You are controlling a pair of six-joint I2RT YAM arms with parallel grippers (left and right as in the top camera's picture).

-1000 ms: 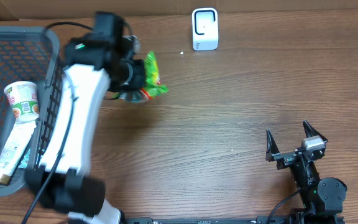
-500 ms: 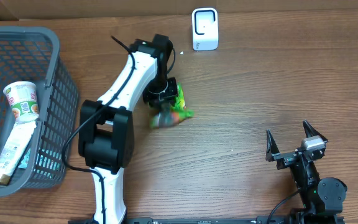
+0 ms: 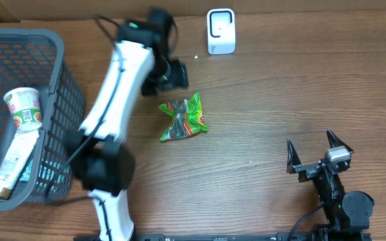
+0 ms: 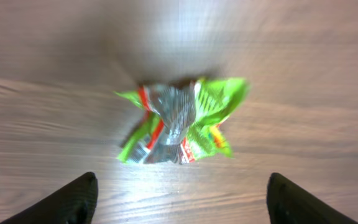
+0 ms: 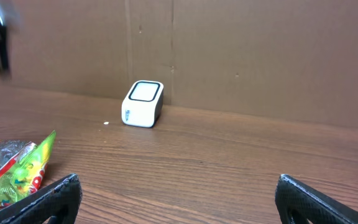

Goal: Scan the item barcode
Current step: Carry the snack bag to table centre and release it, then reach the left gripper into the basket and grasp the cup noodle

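Observation:
The item, a crumpled green and silver snack packet (image 3: 183, 119), lies loose on the wooden table, and no barcode can be made out on it. The left wrist view shows the packet (image 4: 179, 121) just beyond my left gripper (image 4: 180, 186), whose jaws stand wide apart and hold nothing. In the overhead view my left gripper (image 3: 171, 71) hovers behind the packet, between it and the white scanner (image 3: 220, 31). My right gripper (image 3: 311, 150) rests open at the front right, empty, with the packet (image 5: 14, 174) and the scanner (image 5: 143, 103) in its view.
A grey plastic basket (image 3: 52, 41) stands at the left edge with a yoghurt cup (image 3: 24, 107) and a tube (image 3: 12, 164) inside. A cardboard wall (image 5: 241, 56) runs along the table's back.
My left gripper carried the packet from beside the basket to mid-table, opened and let it go. It then drew back toward the far side. The right arm stayed still.

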